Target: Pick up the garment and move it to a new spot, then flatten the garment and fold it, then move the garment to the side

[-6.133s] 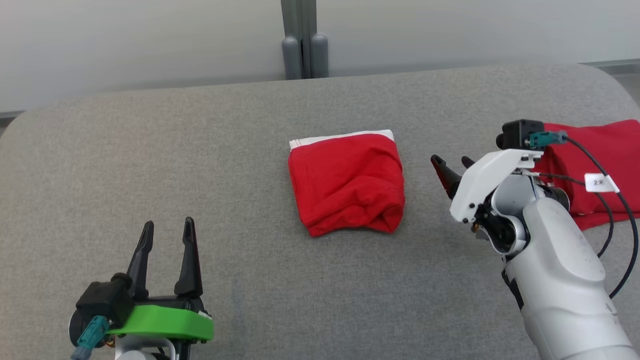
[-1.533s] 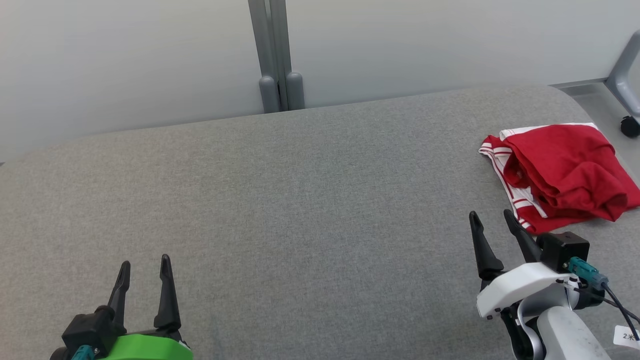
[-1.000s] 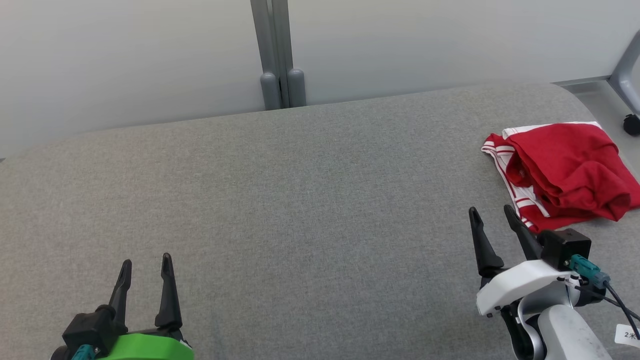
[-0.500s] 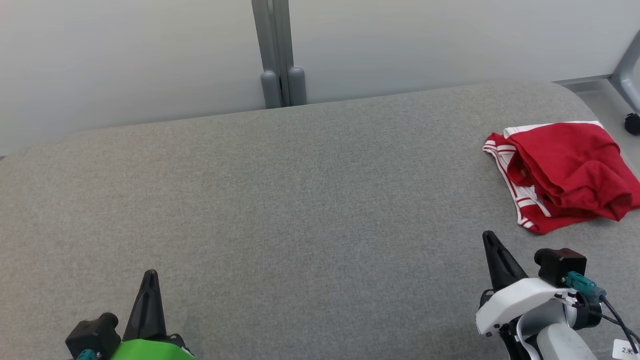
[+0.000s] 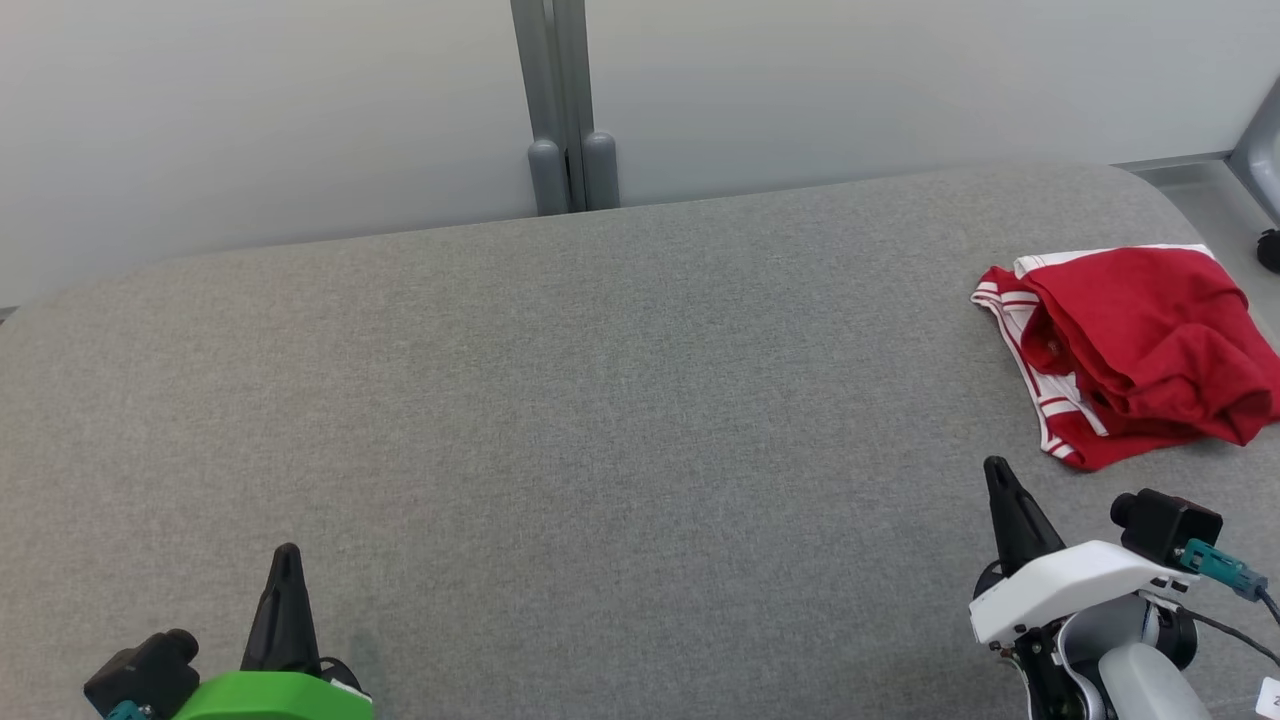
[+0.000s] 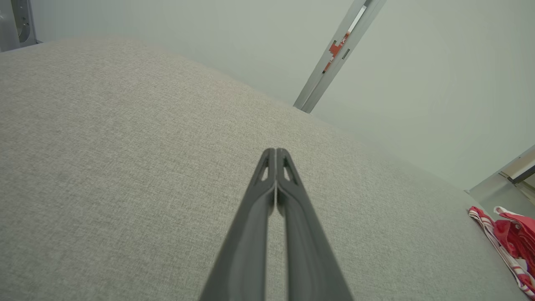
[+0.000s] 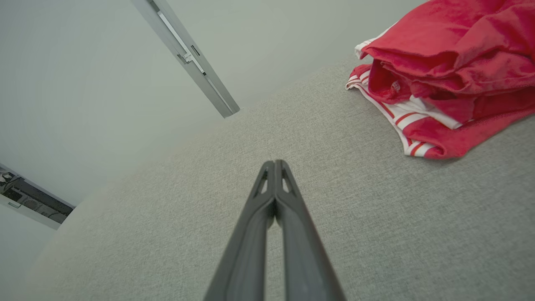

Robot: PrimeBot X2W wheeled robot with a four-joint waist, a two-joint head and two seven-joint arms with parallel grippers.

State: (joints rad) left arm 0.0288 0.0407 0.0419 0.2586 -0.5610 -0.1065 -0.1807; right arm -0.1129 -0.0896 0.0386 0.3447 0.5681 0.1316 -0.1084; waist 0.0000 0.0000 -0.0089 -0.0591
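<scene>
A red garment [image 5: 1140,350] with white-striped trim lies folded in a loose bundle at the right side of the grey table [image 5: 600,400]; it also shows in the right wrist view as the garment [image 7: 443,75] and at the edge of the left wrist view as the garment [image 6: 512,238]. My left gripper [image 5: 286,560] sits at the lower left, shut and empty, its fingertips [image 6: 276,152] pressed together. My right gripper [image 5: 995,472] is at the lower right, shut with nothing in it, a short way in front of the garment and not touching it.
A grey post [image 5: 565,100] stands against the pale wall behind the table. A chair caster [image 5: 1268,250] shows on the floor past the table's right end. The table's rounded right edge runs close behind the garment.
Both grippers have gone from open to shut and drawn back toward the bottom edge. The folded garment, earlier at mid-table, now lies at the right side. The camera has shifted slightly.
</scene>
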